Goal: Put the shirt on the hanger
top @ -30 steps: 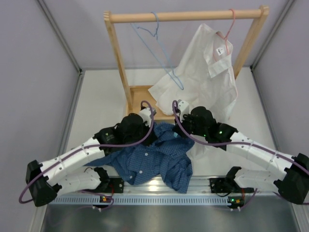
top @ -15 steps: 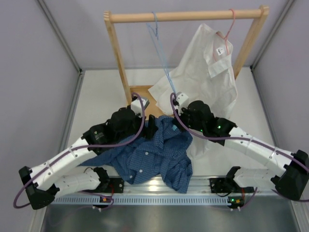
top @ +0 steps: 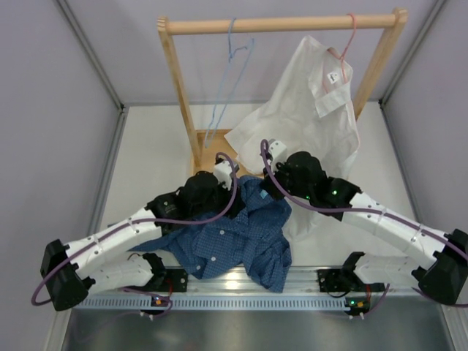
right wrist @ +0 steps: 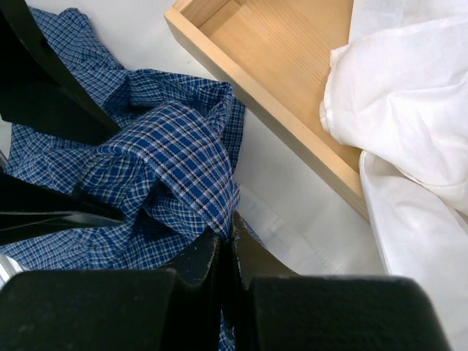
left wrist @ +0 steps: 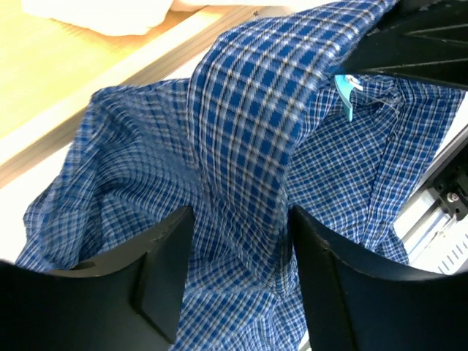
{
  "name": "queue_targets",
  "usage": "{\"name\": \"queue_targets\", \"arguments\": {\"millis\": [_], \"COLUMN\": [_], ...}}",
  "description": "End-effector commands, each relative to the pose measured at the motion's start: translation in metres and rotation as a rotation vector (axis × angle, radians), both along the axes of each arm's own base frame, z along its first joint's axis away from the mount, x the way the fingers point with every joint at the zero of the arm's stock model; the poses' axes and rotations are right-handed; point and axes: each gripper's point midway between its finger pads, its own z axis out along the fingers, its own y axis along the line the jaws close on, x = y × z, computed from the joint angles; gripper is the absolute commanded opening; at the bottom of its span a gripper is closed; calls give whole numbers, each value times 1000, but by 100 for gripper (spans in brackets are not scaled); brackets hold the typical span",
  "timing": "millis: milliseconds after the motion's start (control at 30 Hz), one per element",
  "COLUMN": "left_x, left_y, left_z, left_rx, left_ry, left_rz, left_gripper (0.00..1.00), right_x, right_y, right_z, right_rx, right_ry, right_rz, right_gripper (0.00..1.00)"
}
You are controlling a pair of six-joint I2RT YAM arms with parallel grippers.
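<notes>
The dark blue checked shirt [top: 234, 238] lies crumpled on the table between the two arms. The light-blue hanger [top: 223, 80] hangs by its hook from the wooden rail, its lower end swung left, apart from both grippers. My left gripper [left wrist: 238, 274] is open over the shirt [left wrist: 241, 146], and a raised ridge of cloth runs between its fingers [left wrist: 164, 270]. In the top view the left gripper [top: 232, 199] sits at the shirt's far edge. My right gripper [right wrist: 227, 241] is shut on an edge of the shirt [right wrist: 175, 161], near its far right corner [top: 269, 191].
A wooden rack [top: 278, 25] stands at the back on a wooden base tray [right wrist: 278, 66]. A large white shirt [top: 314, 117] hangs on a pink hanger [top: 349, 36] at the right and drapes to the table beside my right arm. A metal rail [top: 241, 300] runs along the near edge.
The hanger's lower end has swung from right to left under the rail. My left gripper opened. My right gripper closed on the shirt's edge.
</notes>
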Motion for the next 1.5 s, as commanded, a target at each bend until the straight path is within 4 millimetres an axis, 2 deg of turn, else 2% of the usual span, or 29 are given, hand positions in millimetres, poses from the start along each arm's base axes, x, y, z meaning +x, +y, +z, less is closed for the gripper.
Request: {"name": "queue_targets", "arguments": {"millis": [0, 33, 100, 133, 233, 267, 300, 333, 367, 400, 467, 500, 533, 600, 633, 700, 733, 800, 833, 933, 967, 1000, 1033, 1067, 1167, 1333, 1467], "left_x": [9, 9, 10, 11, 12, 13, 18, 15, 18, 17, 11, 11, 9, 4, 2, 0, -1, -1, -1, 1, -1, -1, 1, -1, -2, -5, -9], "left_y": [-19, -19, -21, -19, -10, 2, 4, 15, 23, 29, 40, 42, 43, 41, 39, 37, 36, 37, 39, 45, 51, 52, 51, 54, 55, 51, 43], "left_z": [11, 8, 6, 3, 5, 7, 18, 13, 25, 29, 34, 39, 40, 41, 40, 39, 36, 36, 28, 26, 18, 15, 16, 8, 0, -21, -37], "left_rx": [-92, -94, -105, -98, -89, -64, -82, -38, -40, -32, -17, -25, -33, -53, -62, -77, -79, -105, -109, -186, -195, -209, -246, -247, -259, -214, -186], "left_ry": [-27, -22, -11, -9, 0, 7, -17, 6, -20, -23, -18, -20, -11, 8, 23, 41, 51, 59, 74, 82, 78, 78, 74, 75, 81, 119, 163], "left_rz": [-10, -7, 3, 17, 66, 120, 148, 174, 213, 229, 246, 254, 260, 242, 240, 237, 239, 258, 286, 359, 380, 389, 401, 407, 415, 399, 366], "left_gripper": [57, 50, 44, 26, 1, 0, 0, 0, 0, 0, 0, 0, 0, 0, 0, 0, 0, 0, 0, 0, 0, 0, 0, 0, 0, 0, 0], "right_x": [-6, -5, -3, -2, 5, 9, 11, 13, 15, 16, 15, 13, 12, 10, 10, 16, 17, 23, 25, 28, 30, 33, 40, 43, 55, 80, 103], "right_y": [5, 5, 4, 3, -2, -6, -9, -9, -10, -10, -9, -6, -6, -4, -7, -12, -15, -21, -21, -14, -12, -14, -11, -12, -3, 9, 17], "right_z": [28, 27, 27, 27, 22, 16, 16, 10, 10, 9, 11, 14, 20, 36, 48, 69, 80, 105, 123, 143, 163, 168, 186, 194, 223, 245, 238], "right_rx": [69, 65, 66, 66, 49, 29, 26, 10, 10, 9, 23, 37, 56, 103, 131, 176, 203, 271, 310, 367, 412, 409, 427, 427, 417, 339, 228], "right_ry": [-31, -28, -28, -27, -21, -4, 0, 16, 27, 38, 49, 53, 49, 45, 29, 0, -13, -24, -36, -15, -24, -31, -44, -55, -81, -129, -181], "right_rz": [15, 12, -9, -16, -70, -101, -117, -127, -138, -144, -148, -134, -133, -140, -149, -201, -218, -274, -278, -287, -294, -318, -330, -344, -345, -381, -393], "right_gripper": [0, 0, 0, 0, 0, 0, 0, 0, 0, 1, 11, 21, 41, 62, 78, 97, 100, 100, 99, 100, 100, 99, 100, 99, 99, 91, 87]}}
